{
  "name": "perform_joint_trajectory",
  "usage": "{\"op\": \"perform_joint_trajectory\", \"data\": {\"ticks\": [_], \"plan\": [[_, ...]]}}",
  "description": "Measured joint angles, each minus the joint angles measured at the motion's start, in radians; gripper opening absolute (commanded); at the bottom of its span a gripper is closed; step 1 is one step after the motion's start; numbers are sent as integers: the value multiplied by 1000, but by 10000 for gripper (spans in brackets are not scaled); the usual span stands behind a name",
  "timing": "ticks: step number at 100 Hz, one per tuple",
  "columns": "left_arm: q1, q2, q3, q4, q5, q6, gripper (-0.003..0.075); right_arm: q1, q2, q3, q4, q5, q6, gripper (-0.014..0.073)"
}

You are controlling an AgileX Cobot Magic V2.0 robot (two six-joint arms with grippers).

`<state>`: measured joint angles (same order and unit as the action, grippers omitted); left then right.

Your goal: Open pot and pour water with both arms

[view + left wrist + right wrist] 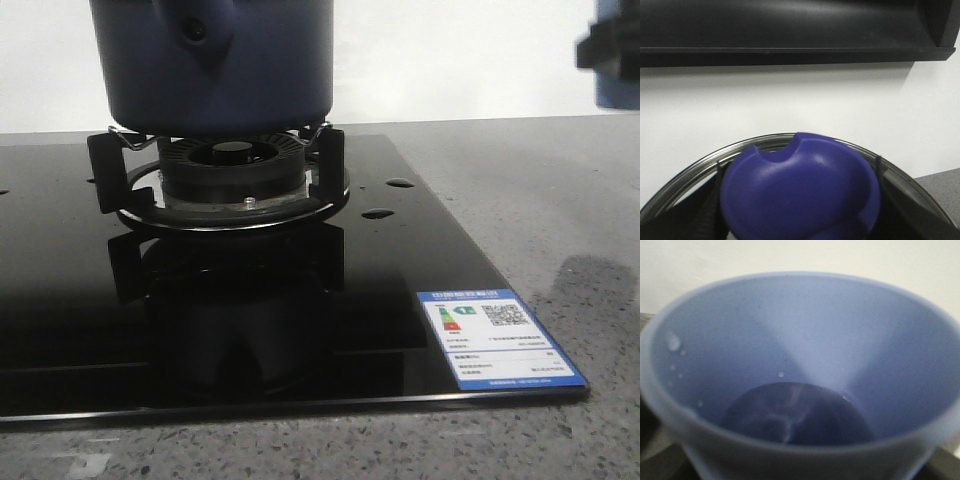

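Nearest: energy label (500, 337) on glass hob (60, 340). Behind it, pot (212, 60) sat on burner grate (220, 185), ready for filling. Rt wrist view: pale blue cup (790, 355) held close, w/ water, presumably for pouring. Left wrist view: blue knob (800, 192), steel-rimmed lid (695, 167) close under cam. Both pincers' state: cannot tell.

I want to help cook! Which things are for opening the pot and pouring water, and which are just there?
For the job:
pot
lid knob, seen from the left wrist
pale blue cup, a little water inside

Just there:
burner
black stove top
blue sticker
grey counter
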<state>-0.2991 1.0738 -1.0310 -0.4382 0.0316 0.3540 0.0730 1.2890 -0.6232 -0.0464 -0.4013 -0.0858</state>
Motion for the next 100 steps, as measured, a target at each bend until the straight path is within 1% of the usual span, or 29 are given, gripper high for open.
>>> {"op": "perform_joint_trajectory", "data": {"ticks": [13,28,51,61,75,89,100], "plan": [[0,0,0,0,0,0,400,83,-39,-128,-56,163,0,248],[0,0,0,0,0,0,400,183,-39,-282,-147,392,0,248],[0,0,0,0,1,0,400,334,26,-491,-335,609,0,247],[0,0,0,0,1,0,400,389,80,-575,-412,686,0,247],[0,0,0,0,1,0,400,457,156,-680,-553,781,0,247],[0,0,0,0,5,0,400,512,228,-760,-738,855,0,247],[0,0,0,0,5,0,400,540,269,-776,-896,868,0,247]]}}
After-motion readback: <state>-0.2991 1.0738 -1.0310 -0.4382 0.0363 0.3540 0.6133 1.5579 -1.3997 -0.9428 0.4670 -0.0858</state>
